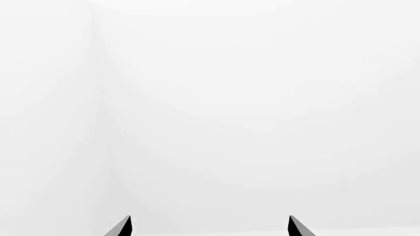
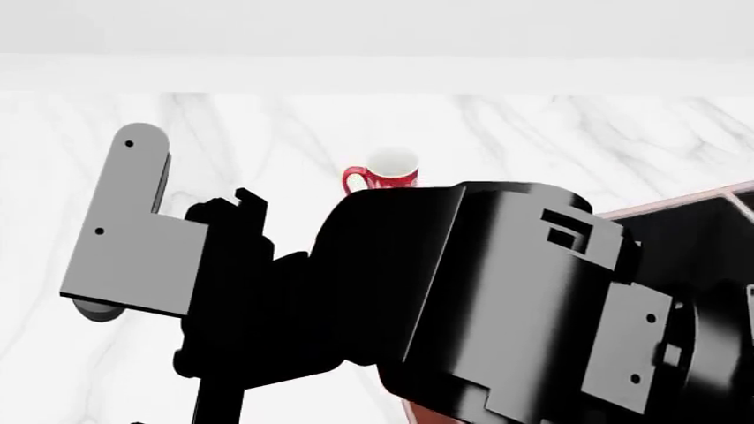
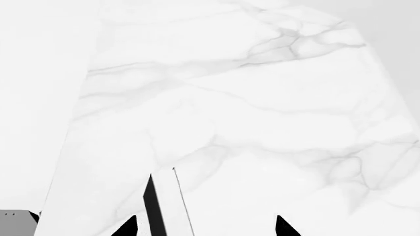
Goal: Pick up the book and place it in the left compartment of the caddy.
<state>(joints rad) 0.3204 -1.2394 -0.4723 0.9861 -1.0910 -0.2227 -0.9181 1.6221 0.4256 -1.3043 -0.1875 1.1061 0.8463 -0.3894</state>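
Note:
In the right wrist view the book (image 3: 159, 206) stands on edge on the marble table (image 3: 262, 113), showing a black cover and white page edges. My right gripper (image 3: 204, 227) is open. The book sits between its fingertips, close to one finger (image 3: 129, 227) and apart from the other. My left gripper (image 1: 210, 226) is open and empty and faces a blank white wall. In the head view the caddy's pale-trimmed reddish rim (image 2: 689, 203) and black interior show at the right, mostly hidden behind my black arm. Its compartments and the book are hidden there.
A red patterned mug (image 2: 384, 171) stands on the marble table (image 2: 566, 132) at the back middle. My arms' black and grey links (image 2: 448, 300) fill most of the head view. A grey part (image 3: 15, 222) shows at the right wrist view's corner.

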